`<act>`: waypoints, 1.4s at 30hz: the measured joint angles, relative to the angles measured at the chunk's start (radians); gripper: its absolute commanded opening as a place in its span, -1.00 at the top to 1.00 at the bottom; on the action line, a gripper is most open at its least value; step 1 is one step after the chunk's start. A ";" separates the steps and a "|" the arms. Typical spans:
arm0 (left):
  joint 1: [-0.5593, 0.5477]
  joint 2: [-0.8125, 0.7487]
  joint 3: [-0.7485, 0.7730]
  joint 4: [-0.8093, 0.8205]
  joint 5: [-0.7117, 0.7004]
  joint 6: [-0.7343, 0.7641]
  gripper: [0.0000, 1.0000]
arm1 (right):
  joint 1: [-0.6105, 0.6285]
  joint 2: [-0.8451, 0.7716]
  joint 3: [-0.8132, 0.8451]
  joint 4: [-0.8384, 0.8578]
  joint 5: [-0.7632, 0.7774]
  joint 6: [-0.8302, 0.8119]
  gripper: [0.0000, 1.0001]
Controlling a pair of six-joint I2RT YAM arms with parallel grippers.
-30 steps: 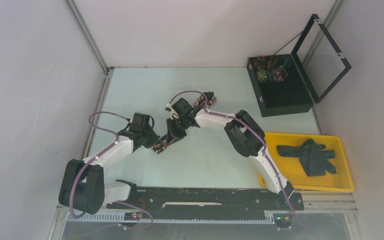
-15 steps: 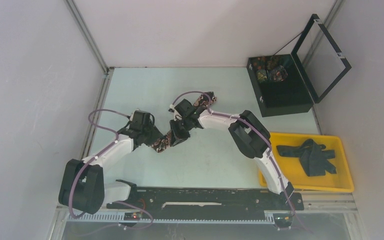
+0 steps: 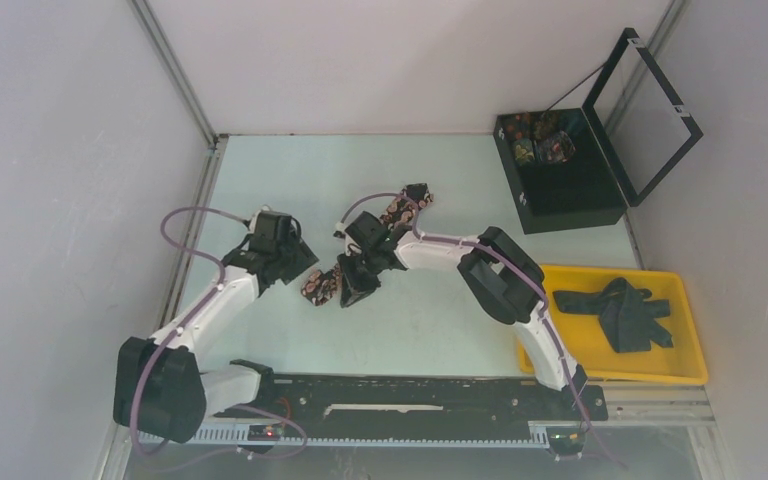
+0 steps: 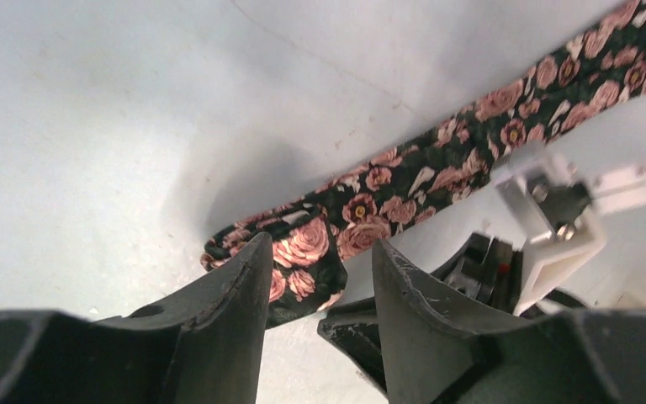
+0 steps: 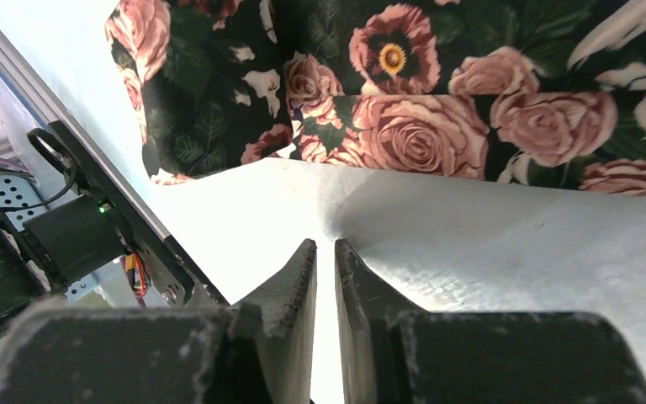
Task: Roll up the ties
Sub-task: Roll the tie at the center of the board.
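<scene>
Black rose-patterned tie (image 4: 437, 164) flat on pale table (image 3: 290, 180), one end folded over, left gripper (image 4: 321, 252) spread above fold, right gripper (image 5: 325, 248) nearly pressed together, empty.

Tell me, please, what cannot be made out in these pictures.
- Top view: the right arm hides part of the floral tie.
- Top view: things in the black box are too small.
- Top view: dark ties in the yellow tray are tangled; number unclear.
- Left wrist view: the edge cuts the tie.
</scene>
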 measured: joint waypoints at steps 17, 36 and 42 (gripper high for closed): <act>0.196 0.270 0.104 -0.089 0.008 0.224 0.71 | 0.110 -0.041 -0.036 0.073 0.200 -0.074 0.73; 0.148 0.406 0.158 -0.103 0.159 0.293 0.96 | 0.180 0.011 0.074 0.058 0.392 -0.200 0.73; 0.135 0.370 0.113 -0.095 0.206 0.283 1.00 | 0.180 0.019 0.076 0.091 0.394 -0.212 0.73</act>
